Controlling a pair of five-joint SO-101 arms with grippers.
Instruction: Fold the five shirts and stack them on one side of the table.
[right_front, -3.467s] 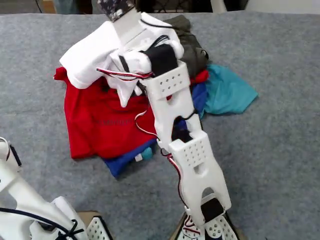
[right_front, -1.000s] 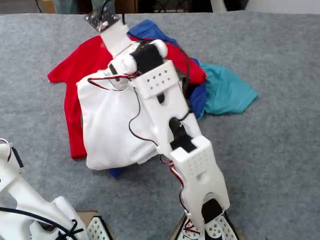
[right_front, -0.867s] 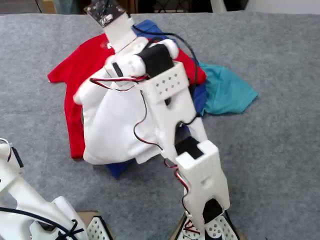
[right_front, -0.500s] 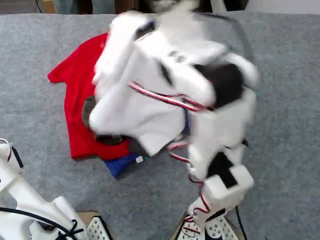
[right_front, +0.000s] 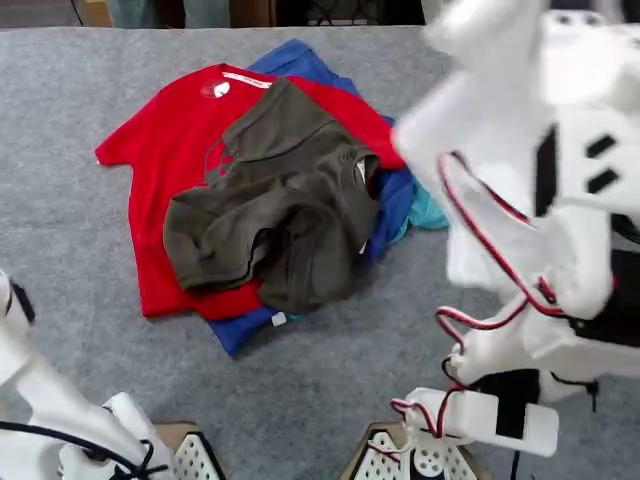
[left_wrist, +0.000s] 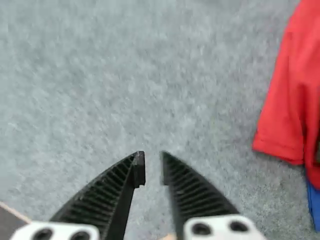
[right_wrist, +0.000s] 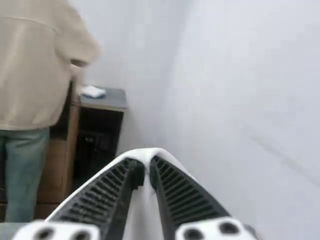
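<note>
1. Four shirts lay heaped at the far middle of the table (right_front: 80, 90): a red shirt (right_front: 165, 210) was spread over a blue shirt (right_front: 300, 58), an olive shirt (right_front: 290, 210) was crumpled on top, and a teal shirt (right_front: 428, 212) peeked out at the right.
2. One white shirt (right_front: 475, 140) was held high at the right, hanging from the right arm (right_front: 590, 180).
3. The right claw (right_wrist: 147, 172) was clamped almost shut on a pinch of white cloth (right_wrist: 145, 210).
4. The left claw (left_wrist: 152, 167) was held nearly closed with a narrow slit between the jaws. Nothing was gripped; it hung over bare felt, near the red shirt's hem.
5. The step was judged to be the laying-out of the white shirt for folding.
6. Bare felt to the right of the heap was probably best chosen. The hem could be lowered first and the cloth drawn flat before release.
7. The pinch looked small, so a slow descent was advised lest the cloth slip.
8. A corner might usefully be pinned by the left claw.
9. The surface was grey felt, likely to drag on cloth.
10. Beyond the table, a pale wall (right_wrist: 250, 75) and a dark cabinet (right_wrist: 97, 135) were seen.
</note>
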